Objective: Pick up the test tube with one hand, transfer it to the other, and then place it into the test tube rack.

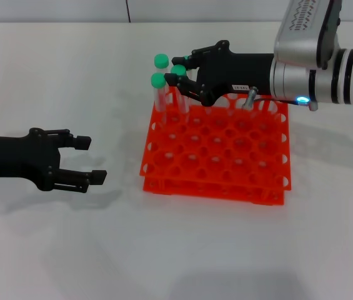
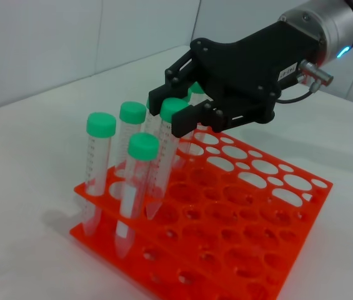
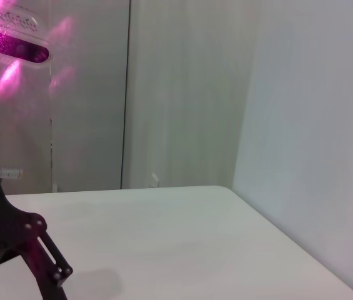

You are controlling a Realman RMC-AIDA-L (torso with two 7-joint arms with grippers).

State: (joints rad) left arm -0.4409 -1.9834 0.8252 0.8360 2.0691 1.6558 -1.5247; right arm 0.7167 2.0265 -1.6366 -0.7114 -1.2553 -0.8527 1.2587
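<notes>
The orange-red test tube rack [image 1: 226, 156] stands at the table's middle. My right gripper [image 1: 180, 70], black with a small white label, reaches over the rack's far left corner. Its fingers are shut on the green cap of the test tube [image 2: 165, 156], which stands tilted with its lower end in a rack hole. Other green-capped tubes [image 2: 101, 124] stand in holes close by. My left gripper [image 1: 90, 159] hangs open and empty above the table left of the rack. In the left wrist view the right gripper [image 2: 173, 107] shows around the cap.
Several more capped tubes [image 1: 161, 60] [image 1: 158, 79] stand at the rack's far left edge, right beside the held one. White table [image 1: 176, 250] lies around the rack; a pale wall rises behind it. The right wrist view shows mostly table and wall.
</notes>
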